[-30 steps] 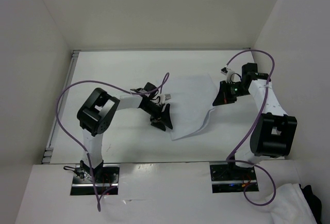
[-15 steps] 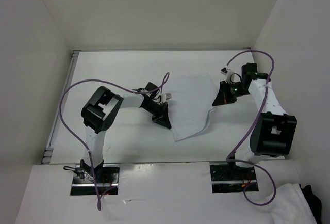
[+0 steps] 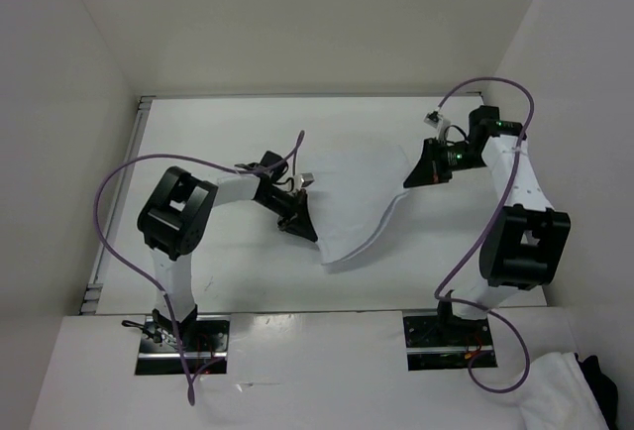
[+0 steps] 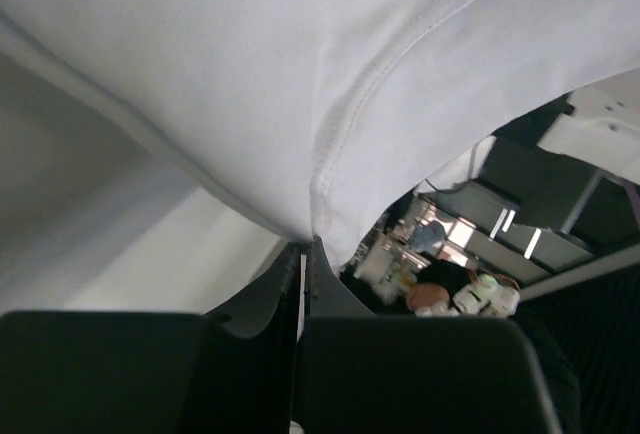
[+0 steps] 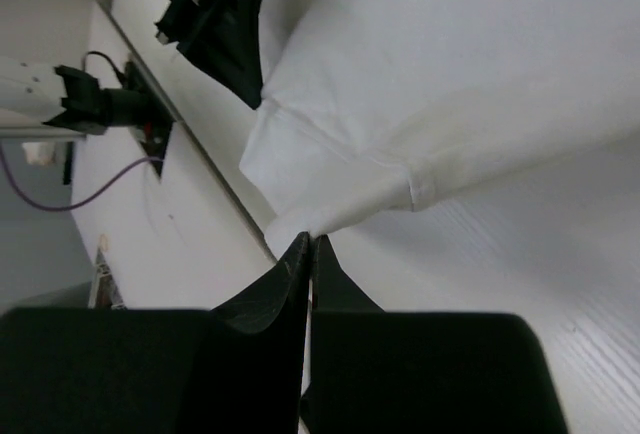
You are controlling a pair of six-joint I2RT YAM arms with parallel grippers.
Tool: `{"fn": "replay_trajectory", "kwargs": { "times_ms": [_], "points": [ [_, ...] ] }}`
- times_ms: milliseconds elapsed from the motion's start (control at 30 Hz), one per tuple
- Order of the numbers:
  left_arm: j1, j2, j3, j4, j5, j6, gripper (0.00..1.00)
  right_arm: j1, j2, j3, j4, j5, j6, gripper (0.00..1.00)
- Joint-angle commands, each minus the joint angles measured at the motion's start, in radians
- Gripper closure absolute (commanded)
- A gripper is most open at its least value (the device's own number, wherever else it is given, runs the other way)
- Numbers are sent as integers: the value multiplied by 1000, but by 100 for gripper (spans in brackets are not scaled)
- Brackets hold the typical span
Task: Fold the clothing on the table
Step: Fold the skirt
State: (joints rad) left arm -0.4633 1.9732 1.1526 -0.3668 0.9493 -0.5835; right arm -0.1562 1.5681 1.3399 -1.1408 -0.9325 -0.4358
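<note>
White bench (image 3: pixel 218 133): left pincer (image 3: pixel 309 234) just clamped shut on clothing (image 3: pixel 355 200) left edge, right pincer (image 3: pixel 407 181) grips its right corner. Clothing now lifted, so folding can start.

Two white-linked robot arms, the left arm (image 3: pixel 233 190) and right arm (image 3: pixel 515 177), show boxy black joint housings (image 3: pixel 158 224), looping purple cables (image 3: pixel 485 80) and metal base plates (image 3: pixel 213 336). The left gripper (image 3: pixel 315 240) and right gripper (image 3: pixel 405 183) are tapered black wedges. A green light (image 3: pixel 454 156) glows at the right wrist.

Both arms bent inward toward the middle; left gripper (image 3: pixel 305 230) and right gripper (image 3: pixel 409 177) pointed toward each other, jaws closed.
</note>
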Motion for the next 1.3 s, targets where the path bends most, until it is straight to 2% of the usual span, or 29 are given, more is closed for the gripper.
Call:
{"fn": "replay_trajectory", "kwargs": {
  "times_ms": [0,167,300,367,467,500,533,600,633,867,933,1000,1267],
  "points": [
    [21,-25,50,-78,144,20,100,-26,84,128,-123,-176,-49,100],
    [22,15,143,-164,218,54,100,-65,194,212,-129,-261,-17,100],
    [41,6,105,-139,247,36,100,-65,247,275,-67,-289,31,100],
    [51,6,85,-139,256,36,100,-65,257,312,1,-299,133,100],
    [51,6,47,-149,287,56,100,-65,257,326,223,-299,357,100],
    [51,6,38,-173,296,76,100,-65,257,311,395,-299,430,100],
    [51,18,38,-185,296,88,100,-65,257,288,483,-280,572,100],
    [51,27,25,-198,296,97,100,-54,259,288,664,-240,673,100],
    [51,36,25,-198,296,97,100,-54,274,307,682,-221,710,100],
    [42,82,101,-169,296,50,100,15,429,361,711,-135,746,100],
    [41,93,111,-146,296,16,97,27,451,384,720,-135,726,100],
    [41,104,111,-106,296,-12,87,38,478,384,737,-98,726,100],
    [81,151,206,-6,308,-99,81,76,575,452,793,50,772,100]
  ]
}}
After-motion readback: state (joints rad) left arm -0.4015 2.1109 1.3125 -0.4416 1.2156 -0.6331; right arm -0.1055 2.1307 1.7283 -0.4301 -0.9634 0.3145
